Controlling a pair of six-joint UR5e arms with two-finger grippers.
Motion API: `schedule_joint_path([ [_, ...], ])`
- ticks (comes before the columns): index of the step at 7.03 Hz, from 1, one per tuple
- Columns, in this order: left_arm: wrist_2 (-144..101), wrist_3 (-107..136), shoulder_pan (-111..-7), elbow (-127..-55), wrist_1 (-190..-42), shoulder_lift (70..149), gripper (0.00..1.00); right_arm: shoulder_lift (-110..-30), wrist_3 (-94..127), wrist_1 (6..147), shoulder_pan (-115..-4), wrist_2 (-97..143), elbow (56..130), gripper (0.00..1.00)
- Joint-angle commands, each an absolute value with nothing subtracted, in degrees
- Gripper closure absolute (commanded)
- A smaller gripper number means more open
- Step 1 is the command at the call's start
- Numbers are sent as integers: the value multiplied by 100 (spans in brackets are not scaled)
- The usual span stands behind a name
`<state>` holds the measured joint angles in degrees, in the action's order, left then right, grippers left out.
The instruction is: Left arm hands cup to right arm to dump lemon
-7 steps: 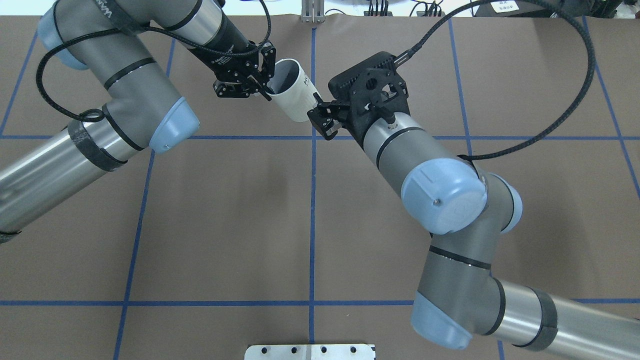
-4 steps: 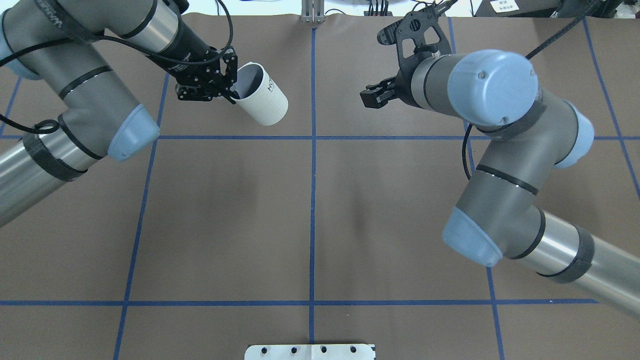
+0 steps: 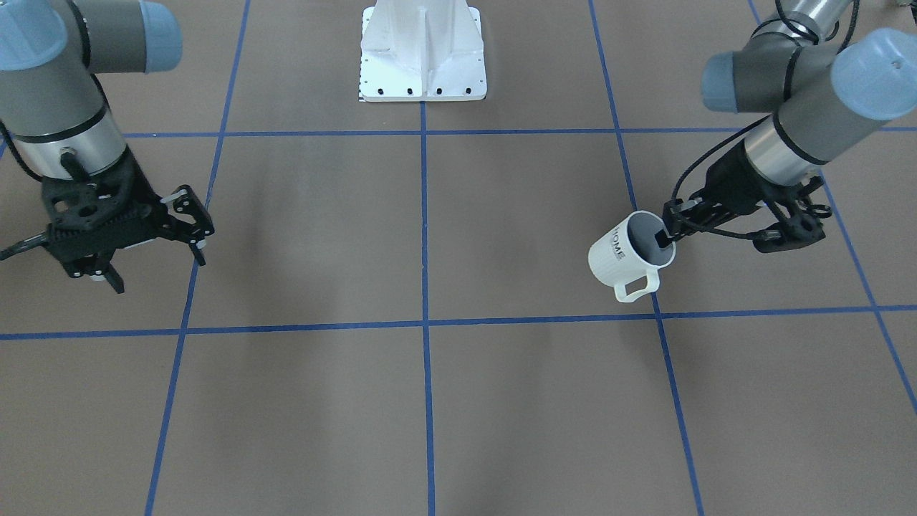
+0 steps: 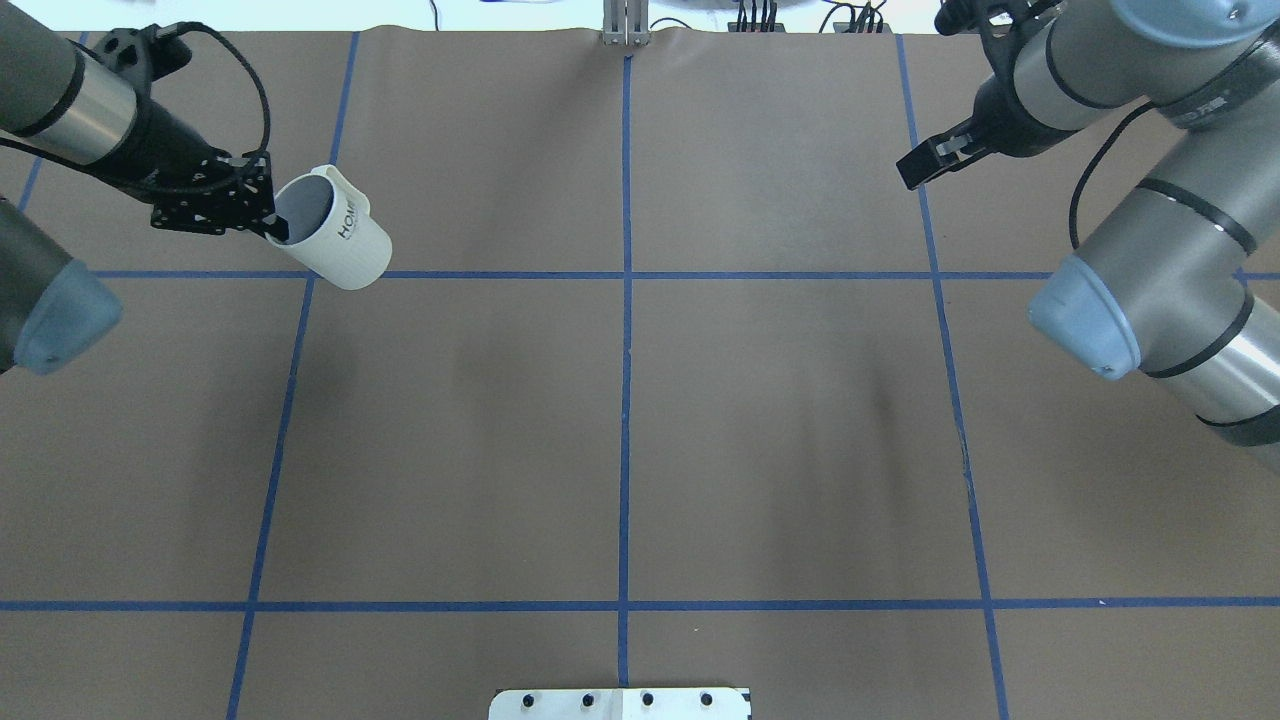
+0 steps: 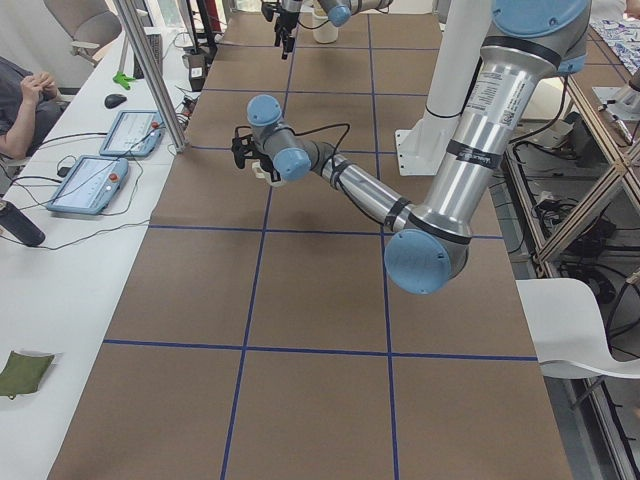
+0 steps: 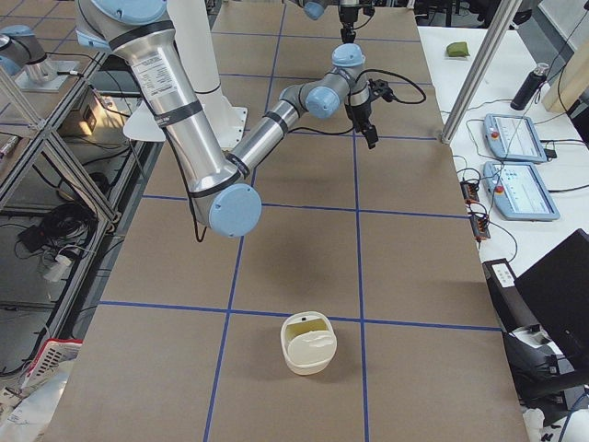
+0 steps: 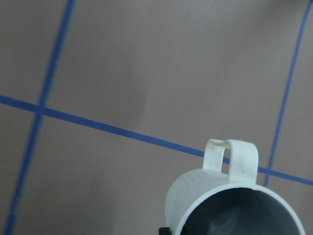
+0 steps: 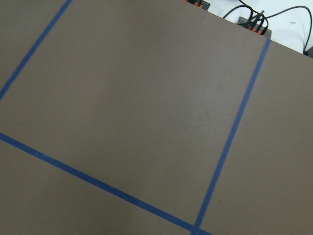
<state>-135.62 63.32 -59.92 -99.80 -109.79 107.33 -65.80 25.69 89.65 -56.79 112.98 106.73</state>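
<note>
The white cup point(image 4: 345, 245) with "HOME" on its side hangs tilted above the brown table at the far left of the overhead view. My left gripper point(image 4: 275, 222) is shut on its rim, one finger inside. In the front-facing view the cup point(image 3: 616, 254) has its handle turned down, beside the left gripper point(image 3: 668, 233). The left wrist view shows the cup's point(image 7: 220, 196) handle and grey inside; no lemon shows. My right gripper point(image 4: 920, 168) is far off at the back right; in the front-facing view it point(image 3: 157, 266) is open and empty.
The white robot base plate point(image 3: 423, 64) sits at the table's near edge in the overhead view point(image 4: 620, 703). A cream container point(image 6: 308, 343) stands on the table at the end on my right. Blue tape lines grid the brown mat point(image 4: 625, 400).
The arms have drawn apart. My left arm carried the cup from mid-table to the far left. My right gripper, near the cup's base a second ago, swung away to the back right.
</note>
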Motion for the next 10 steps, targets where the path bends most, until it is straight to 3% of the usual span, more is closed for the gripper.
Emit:
schedule_joint_path([
  [1,-13405,4631,-6406,-10011,-10986,9804,100,-6811,1667,9699,-6343,11800,10556,0],
  [3,-13027,3817,-6407,-9932,-11021,9371,100,-6803,452,10701,-7045,12162,10425,0],
  [5,-12648,3481,-6381,-9871,-11030,9194,100,-6803,-269,10688,-8010,13170,9585,0],
  [8,-12656,3121,-6363,-9520,-11109,9211,100,-6820,-1591,10731,-8516,13351,8659,0],
  [9,-12700,3129,-6363,-9510,-11109,9220,83,-6916,-1600,10688,-8534,13351,8631,0],
  [10,-12726,3120,-6363,-9518,-11109,9202,52,-6969,-1539,10714,-8534,13324,8613,0],
])
